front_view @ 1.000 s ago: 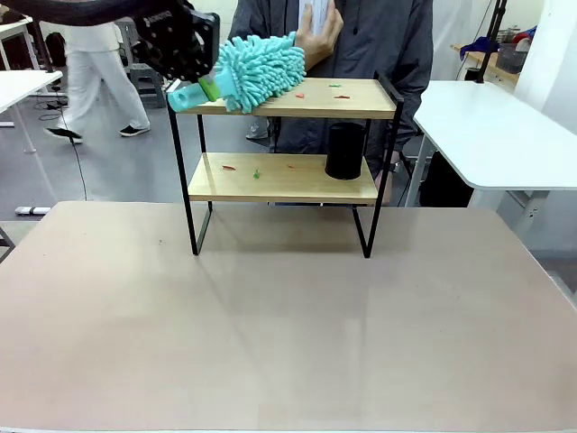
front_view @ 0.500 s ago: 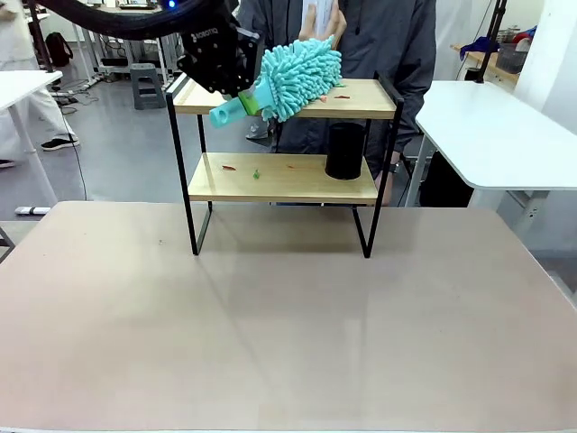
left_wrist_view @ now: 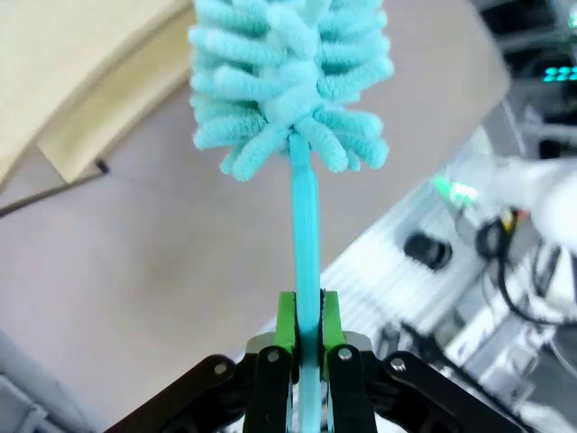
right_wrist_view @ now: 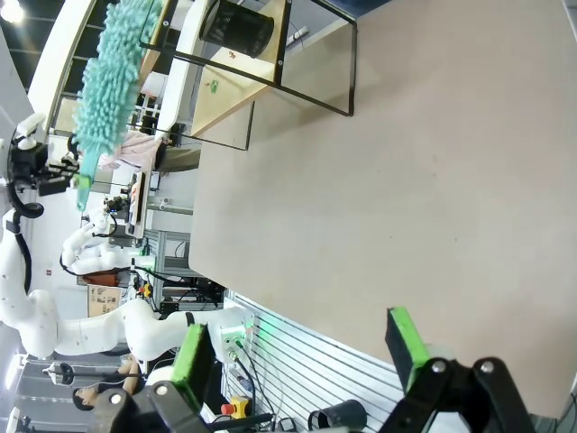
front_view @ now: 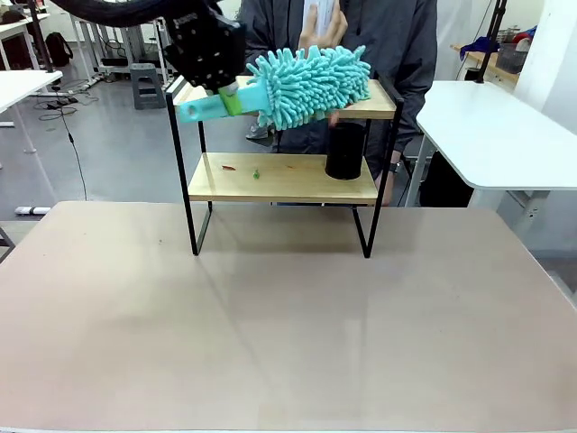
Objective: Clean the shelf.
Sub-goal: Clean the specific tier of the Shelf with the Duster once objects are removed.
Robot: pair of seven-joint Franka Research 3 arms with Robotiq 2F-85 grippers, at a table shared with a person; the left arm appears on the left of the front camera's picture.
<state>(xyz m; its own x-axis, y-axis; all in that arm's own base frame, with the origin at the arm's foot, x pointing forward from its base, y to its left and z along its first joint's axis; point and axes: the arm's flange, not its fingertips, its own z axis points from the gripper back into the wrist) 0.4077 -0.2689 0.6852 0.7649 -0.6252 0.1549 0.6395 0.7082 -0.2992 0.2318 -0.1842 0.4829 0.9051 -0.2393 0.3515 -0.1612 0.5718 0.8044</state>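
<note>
Tan desk (front_view: 288,325): open room in front of shelf (front_view: 279,177). My left claw (front_view: 225,97), at shelf's left end, pinches duster (front_view: 311,83) stretched over its top; right claw (right_wrist_view: 302,352) spread.

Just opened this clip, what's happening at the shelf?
The left gripper is shut on the handle of a teal microfiber duster, whose head is over the top board of the shelf. Small scraps and a black container sit on the lower board. The right gripper hangs open by the table. A person stands behind it.
</note>
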